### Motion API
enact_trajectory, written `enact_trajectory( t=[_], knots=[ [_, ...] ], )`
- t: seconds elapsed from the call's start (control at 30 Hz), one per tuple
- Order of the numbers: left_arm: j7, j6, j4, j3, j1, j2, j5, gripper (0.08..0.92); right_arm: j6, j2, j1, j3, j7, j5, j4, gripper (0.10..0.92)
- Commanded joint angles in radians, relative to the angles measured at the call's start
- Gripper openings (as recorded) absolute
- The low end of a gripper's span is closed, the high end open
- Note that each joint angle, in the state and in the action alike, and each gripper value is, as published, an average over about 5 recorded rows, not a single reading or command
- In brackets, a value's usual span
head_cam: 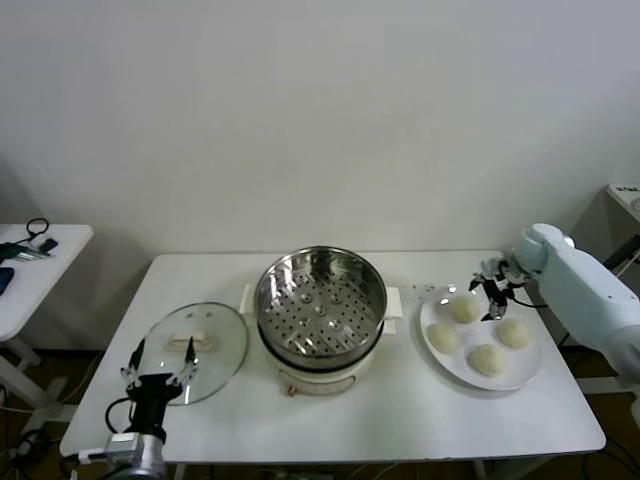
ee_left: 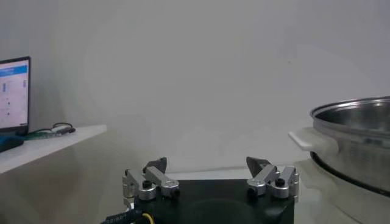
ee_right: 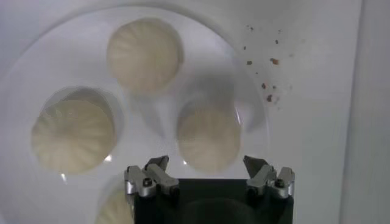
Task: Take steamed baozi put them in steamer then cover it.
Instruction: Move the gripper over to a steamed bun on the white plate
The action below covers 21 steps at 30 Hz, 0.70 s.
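Note:
Several cream-white baozi lie on a white plate [head_cam: 452, 368] at the right, among them one at the plate's far edge [head_cam: 464, 309] and one near its front [head_cam: 487, 359]. My right gripper [head_cam: 490, 291] hovers open just above that far baozi [ee_right: 209, 139], its fingertips [ee_right: 159, 162] on either side and apart from it. Two more baozi [ee_right: 144, 55] [ee_right: 73, 135] rest farther along the plate [ee_right: 79, 67]. The steamer [head_cam: 320, 300] stands uncovered mid-table with only its perforated tray inside. The glass cover [head_cam: 195, 350] lies flat to its left. My left gripper [head_cam: 158, 376] waits open at the cover's near edge.
Brown crumbs [ee_right: 268, 73] dot the table beside the plate. A white side table [head_cam: 40, 262] with cables stands to the left, and a screen [ee_left: 13, 94] shows beyond it. The steamer's steel wall and white handle [ee_left: 311, 140] rise close beside my left gripper [ee_left: 207, 163].

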Motion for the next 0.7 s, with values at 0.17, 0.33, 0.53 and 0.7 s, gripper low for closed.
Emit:
enact_trajectory(
  t=[0.17,0.33,0.53,0.7],
  knots=[
    [0.0,0.001,0.009,-0.001,-0.006,0.005,-0.005,0.823,0.019,0.109,0.031,-0.011,0.006,-0.077,-0.129,0.823],
    [0.0,0.002,0.009,-0.001,-0.007,0.006,-0.004,0.823,0.025,0.108,0.028,-0.006,-0.004,-0.085,-0.134,0.82],
    [0.0,0.003,0.01,-0.001,-0.009,0.008,-0.005,0.823,0.031,0.108,0.024,0.005,-0.013,-0.083,-0.136,0.745],
    [0.0,0.004,0.008,-0.001,-0.009,0.007,-0.005,0.823,0.034,0.107,0.025,0.011,-0.024,-0.082,-0.135,0.709]
  ],
)
